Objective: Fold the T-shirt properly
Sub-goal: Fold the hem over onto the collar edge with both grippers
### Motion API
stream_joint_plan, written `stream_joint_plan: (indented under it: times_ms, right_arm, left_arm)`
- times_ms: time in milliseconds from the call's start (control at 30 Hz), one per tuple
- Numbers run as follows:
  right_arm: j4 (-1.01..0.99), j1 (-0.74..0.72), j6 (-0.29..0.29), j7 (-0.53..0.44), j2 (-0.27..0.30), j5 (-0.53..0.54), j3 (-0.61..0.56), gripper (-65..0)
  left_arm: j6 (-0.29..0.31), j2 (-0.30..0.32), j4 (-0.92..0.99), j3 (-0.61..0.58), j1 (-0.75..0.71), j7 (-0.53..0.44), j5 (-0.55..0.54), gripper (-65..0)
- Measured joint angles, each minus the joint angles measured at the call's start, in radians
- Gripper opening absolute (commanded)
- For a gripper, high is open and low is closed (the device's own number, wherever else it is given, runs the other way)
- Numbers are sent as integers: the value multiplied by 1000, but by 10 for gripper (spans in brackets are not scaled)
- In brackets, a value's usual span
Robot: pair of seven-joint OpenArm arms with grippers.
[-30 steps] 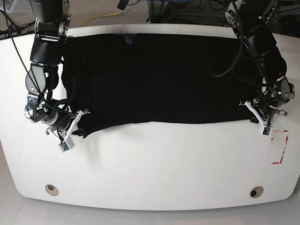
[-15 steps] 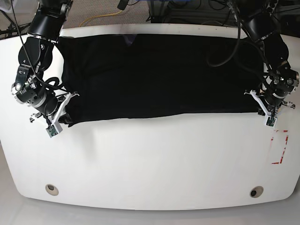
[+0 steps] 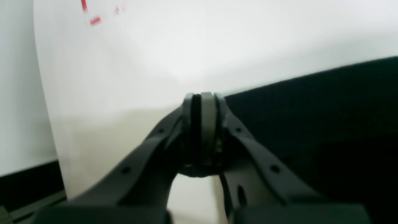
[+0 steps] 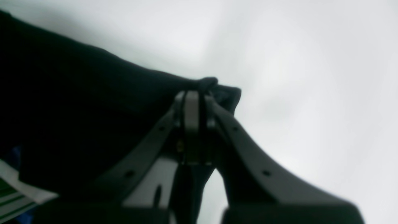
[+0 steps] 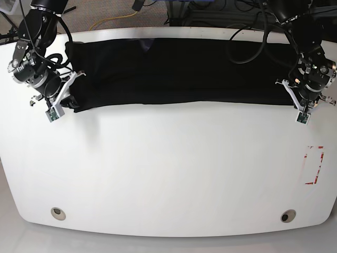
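Note:
The black T-shirt [image 5: 179, 74] lies as a long band across the far part of the white table [image 5: 168, 168]. Its near edge runs straight between my two grippers. My left gripper [image 5: 293, 99] is at the band's right end, and in the left wrist view its fingers [image 3: 206, 124] are pressed together at the cloth's edge [image 3: 311, 124]. At the band's left end, my right gripper [image 5: 71, 99] is shut on the cloth. The right wrist view shows a bunched corner of the T-shirt [image 4: 214, 85] pinched at that gripper's tips [image 4: 194, 93].
Red tape marks [image 5: 314, 165] sit near the table's right edge, also seen in the left wrist view [image 3: 93, 20]. Two round holes [image 5: 58, 212] [image 5: 287, 215] lie near the front edge. Cables [image 5: 116, 21] hang beyond the far edge.
Both grippers have moved toward the far side and outward, carrying the T-shirt's near edge with them. The black band is now narrower and its front edge straighter.

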State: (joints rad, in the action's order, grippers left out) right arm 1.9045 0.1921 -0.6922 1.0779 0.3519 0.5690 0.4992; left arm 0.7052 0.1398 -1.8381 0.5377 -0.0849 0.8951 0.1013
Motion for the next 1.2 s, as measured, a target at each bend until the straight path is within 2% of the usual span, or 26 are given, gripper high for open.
stream_joint_plan:
  times_ms: [200, 333, 400, 467, 533, 600, 667, 767, 900, 1000, 1133, 1200]
  right_arm:
    - [-1, 90, 1, 0, -45, 5, 21, -650]
    - [-2, 127, 2, 0, -59, 4, 22, -644]
    - [-6, 136, 6, 0, -62, 4, 24, -580]
    - [-23, 143, 9, -3, -61, 6, 24, -461]
    - [-51, 148, 12, 0, -61, 4, 25, -315]
    - [-72, 155, 11, 2, -61, -1, 27, -206]
    - [-80, 162, 11, 1, -61, -4, 50, -163]
    - [-70, 177, 7, -2, -64, 12, 134, -162]
    - [-6, 195, 10, 4, -60, -11, 175, -162]
    - [45, 185, 6, 4, -67, 4, 167, -162]
    - [62, 167, -5, -1, -91, 126, 157, -163]
    - [60, 154, -5, 5, -94, 142, 137, -197]
  left_arm:
    - [0, 0, -13, 0, -84, 6, 3, -624]
    - [0, 0, -13, 0, -146, 10, 7, -532]
    - [0, 2, -13, -2, -167, 9, 10, -454]
    - [-1, 3, -13, -4, -183, 10, 11, -347]
    - [0, 3, -13, -4, -196, 10, 11, -240]
    - [-1, 5, -13, -7, -206, 10, 11, -185]
    - [0, 6, -12, -7, -207, 10, 11, -193]
    - [-1, 11, -12, -8, -204, 9, 11, -201]
    - [-1, 20, -42, -3, -205, 19, 2, -204]
    - [-1, 45, -96, -2, -206, 21, -93, -204]
    - [-4, 70, -126, 0, -224, 5, -217, -206]
    - [-4, 72, -121, -6, -238, 10, -242, -206]
